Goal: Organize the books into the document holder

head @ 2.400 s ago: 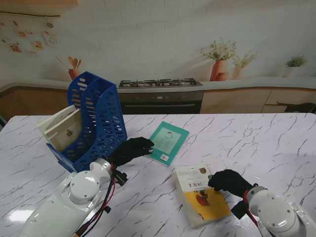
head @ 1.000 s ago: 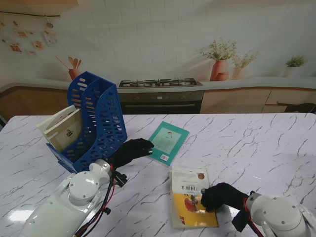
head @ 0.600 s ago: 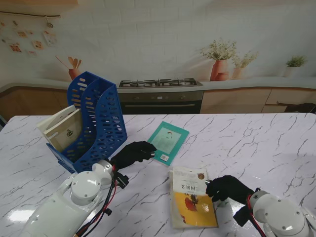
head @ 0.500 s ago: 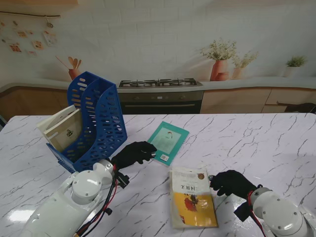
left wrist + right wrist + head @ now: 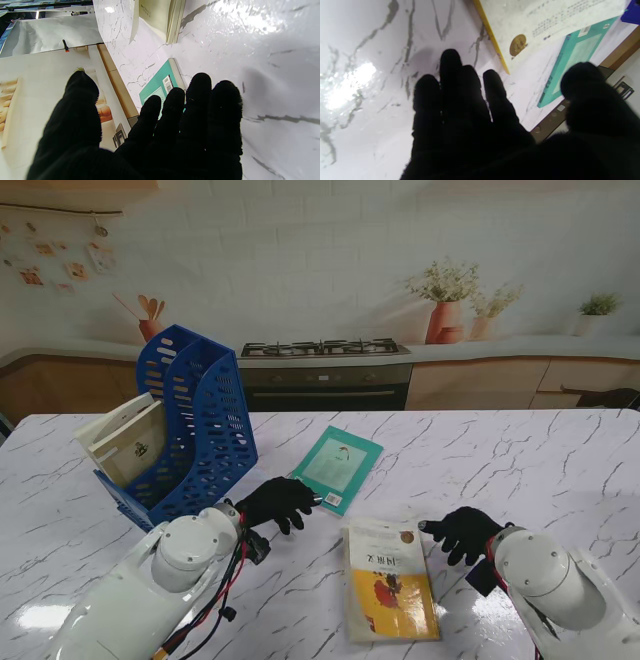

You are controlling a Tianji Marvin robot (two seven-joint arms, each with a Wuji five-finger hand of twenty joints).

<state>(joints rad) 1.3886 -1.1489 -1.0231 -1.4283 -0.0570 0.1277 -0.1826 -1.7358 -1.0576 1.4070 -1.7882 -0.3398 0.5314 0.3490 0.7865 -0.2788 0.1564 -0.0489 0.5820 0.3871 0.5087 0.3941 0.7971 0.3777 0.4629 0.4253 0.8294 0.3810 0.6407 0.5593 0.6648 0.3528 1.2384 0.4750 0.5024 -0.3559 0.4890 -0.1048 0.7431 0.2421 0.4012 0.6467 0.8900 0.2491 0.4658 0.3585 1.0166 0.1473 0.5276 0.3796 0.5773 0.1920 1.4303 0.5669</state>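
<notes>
left hand [image 5: 277,502] empty, fingers loose, at teal book [image 5: 337,467] 7 o'clock corner | right hand [image 5: 462,533] empty, off yellow book [image 5: 389,590] at 2 o'clock | holder [image 5: 188,428] far left | risk: flat books skid on slick surface [image 5: 520,470], fingers can't get under

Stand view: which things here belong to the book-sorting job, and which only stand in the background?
For the job:
- blue document holder
- book already in it
- teal book
- yellow book

Background only:
- stove
- potted plants
- utensil pot
</notes>
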